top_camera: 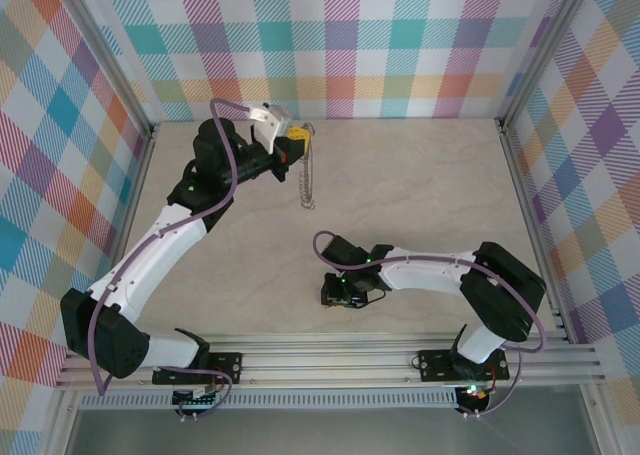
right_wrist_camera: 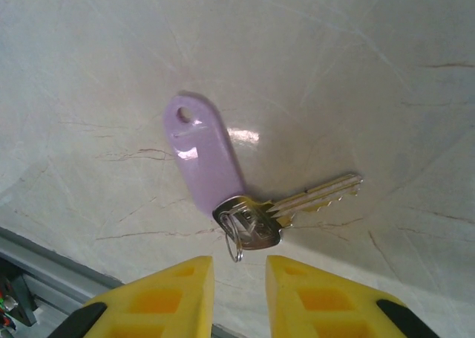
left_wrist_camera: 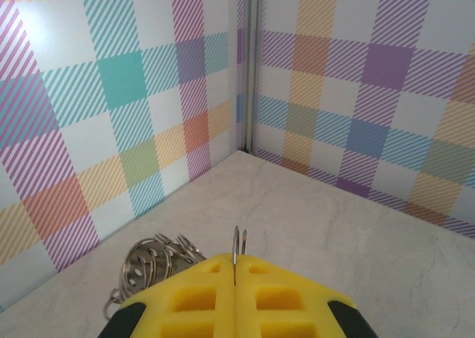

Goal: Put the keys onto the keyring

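Pincers: two. The left pincer [left_wrist_camera: 235,264], bottom middle, is pressed together, pinching one thin keyring [left_wrist_camera: 238,241]; small silver rings [left_wrist_camera: 152,260] bunch at lower left. The right pincer [right_wrist_camera: 239,278], bottom middle, is spread, just below one key [right_wrist_camera: 312,199] with one lilac tag [right_wrist_camera: 204,156] on the table [right_wrist_camera: 371,70].

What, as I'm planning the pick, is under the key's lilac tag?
The pale table; the lilac tag lies flat on it. The metal head of the key overlaps the tag's lower end, hiding their join.
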Robot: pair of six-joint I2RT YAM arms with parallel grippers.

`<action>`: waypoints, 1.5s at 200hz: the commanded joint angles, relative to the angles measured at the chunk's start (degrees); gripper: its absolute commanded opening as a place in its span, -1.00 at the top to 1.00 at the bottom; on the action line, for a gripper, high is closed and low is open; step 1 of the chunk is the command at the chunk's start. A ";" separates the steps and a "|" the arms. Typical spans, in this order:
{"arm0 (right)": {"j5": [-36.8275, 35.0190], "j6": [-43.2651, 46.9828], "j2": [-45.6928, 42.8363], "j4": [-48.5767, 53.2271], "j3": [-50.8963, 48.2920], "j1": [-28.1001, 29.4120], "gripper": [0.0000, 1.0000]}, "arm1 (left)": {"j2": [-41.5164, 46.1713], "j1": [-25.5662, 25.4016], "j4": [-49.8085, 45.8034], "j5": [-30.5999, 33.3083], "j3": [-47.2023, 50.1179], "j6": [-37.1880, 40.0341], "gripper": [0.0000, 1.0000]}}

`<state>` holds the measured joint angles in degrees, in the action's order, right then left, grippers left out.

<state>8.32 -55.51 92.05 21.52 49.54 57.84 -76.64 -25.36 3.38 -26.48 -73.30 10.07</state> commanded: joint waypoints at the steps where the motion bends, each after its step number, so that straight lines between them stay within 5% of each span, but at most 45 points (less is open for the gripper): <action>1: -0.19 -0.53 1.47 0.41 1.57 0.49 0.51 | 2.05 0.86 4.51 -1.35 0.45 -0.72 1.00; 300: 2.14 -0.34 5.19 -0.16 3.28 0.53 0.82 | 1.64 1.38 5.91 -1.47 1.50 -1.89 1.00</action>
<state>9.65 -55.31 95.98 20.49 51.96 57.84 -76.64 -24.95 5.13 -26.50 -72.01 8.56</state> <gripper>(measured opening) 0.104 0.050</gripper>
